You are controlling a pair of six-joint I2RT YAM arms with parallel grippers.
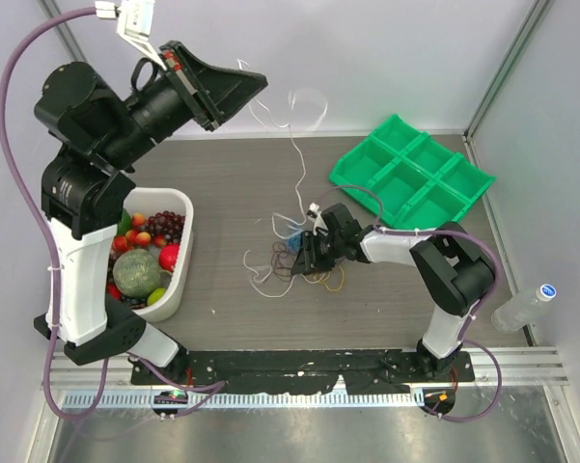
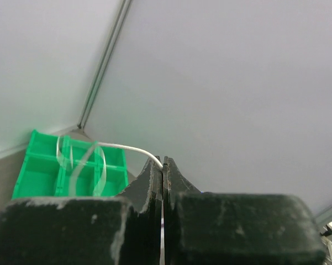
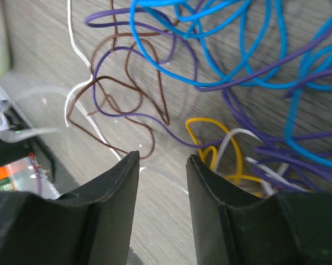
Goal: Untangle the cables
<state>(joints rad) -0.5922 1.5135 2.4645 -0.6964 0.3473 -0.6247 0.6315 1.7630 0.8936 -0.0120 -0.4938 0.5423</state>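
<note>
The left gripper (image 1: 260, 83) is raised high at the far left, its jaws pressed together on a white cable (image 1: 296, 159). In the left wrist view the strand (image 2: 127, 148) goes in right at the closed tips. From there the cable loops in the air and drops to the cables (image 1: 282, 258), which lie in a loose tangle on the table (image 1: 222, 174) near its middle.

The right gripper (image 1: 302, 257) is low over the right side of the tangle. Its jaws stand apart with a white strand crossing the table between them (nothing is pinched). Just past its tips (image 3: 163, 163) a purple strand (image 3: 154, 118) crosses, with a brown one (image 3: 127, 91) to one side and a yellow one (image 3: 210, 122) to the other. Blue strands (image 3: 248, 66) are piled farther on.

A green tray (image 1: 367, 159) sits at the far right. A white bin (image 1: 179, 207) of fruit stands at the left beside the left arm. A bottle (image 1: 523, 309) lies at the near right edge.
</note>
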